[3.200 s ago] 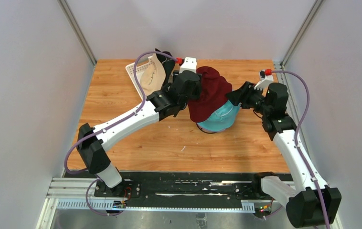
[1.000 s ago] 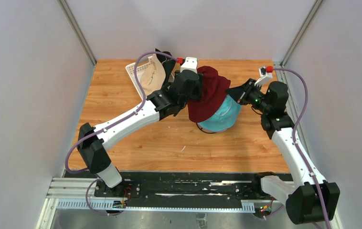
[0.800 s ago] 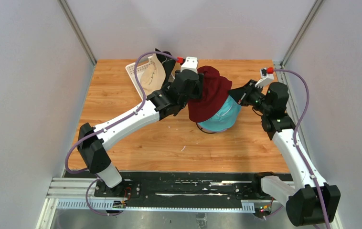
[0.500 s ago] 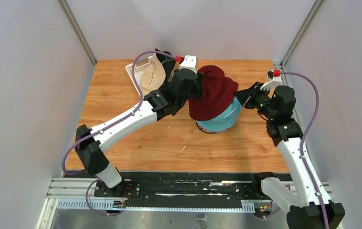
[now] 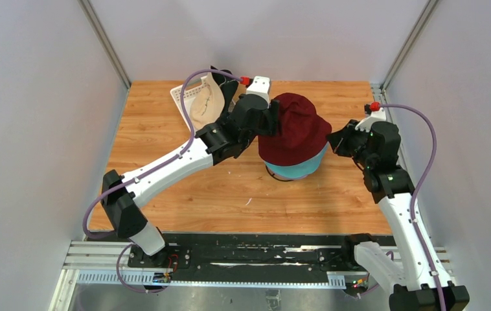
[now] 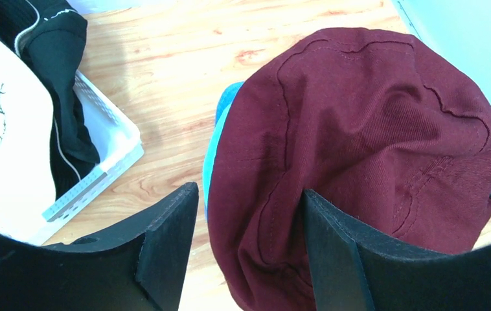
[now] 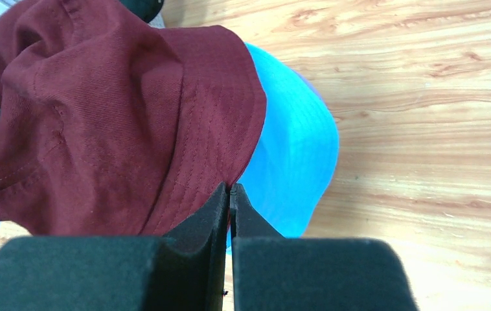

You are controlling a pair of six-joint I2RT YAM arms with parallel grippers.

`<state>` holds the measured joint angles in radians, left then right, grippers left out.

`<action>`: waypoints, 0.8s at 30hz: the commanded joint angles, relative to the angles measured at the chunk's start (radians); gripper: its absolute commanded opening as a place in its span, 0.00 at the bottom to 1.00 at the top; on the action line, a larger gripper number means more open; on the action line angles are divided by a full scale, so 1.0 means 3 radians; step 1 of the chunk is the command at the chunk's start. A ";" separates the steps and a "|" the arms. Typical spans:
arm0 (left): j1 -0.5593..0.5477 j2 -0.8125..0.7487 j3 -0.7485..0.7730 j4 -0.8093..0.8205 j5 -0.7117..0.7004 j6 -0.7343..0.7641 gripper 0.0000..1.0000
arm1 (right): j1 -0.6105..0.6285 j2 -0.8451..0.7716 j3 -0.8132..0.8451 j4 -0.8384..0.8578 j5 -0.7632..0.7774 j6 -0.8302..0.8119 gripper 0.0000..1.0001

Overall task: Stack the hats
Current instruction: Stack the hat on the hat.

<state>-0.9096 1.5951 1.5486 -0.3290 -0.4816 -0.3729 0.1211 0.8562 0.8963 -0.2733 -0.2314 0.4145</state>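
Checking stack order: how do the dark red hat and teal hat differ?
The dark red hat lies on top, mostly in view; the teal hat sits beneath, only its edge showing. The right pincer is shut on the dark red hat's brim; nothing grips the teal hat. Both are soft fabric.

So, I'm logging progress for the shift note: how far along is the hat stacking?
Done: the teal hat sits mid-table. In hand: the dark red hat is draped over it, right jaws shut on its brim, left jaws open beside it. Left: the beige hat and black hat wait in the white basket.
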 commanded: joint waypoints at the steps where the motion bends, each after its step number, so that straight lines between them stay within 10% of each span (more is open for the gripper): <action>1: -0.0015 -0.0077 0.0095 0.0083 -0.0014 0.0056 0.64 | -0.0057 0.0004 -0.0027 -0.0186 0.0341 -0.0172 0.01; 24: -0.0021 -0.0459 0.0026 0.0182 -0.0167 0.0207 0.65 | -0.0138 0.0404 -0.0279 -0.0065 0.0537 -0.0204 0.01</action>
<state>-0.9123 1.5150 1.5482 -0.3195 -0.4919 -0.3401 0.1020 0.9642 0.8379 -0.2768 -0.1360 0.3775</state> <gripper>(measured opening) 0.650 0.012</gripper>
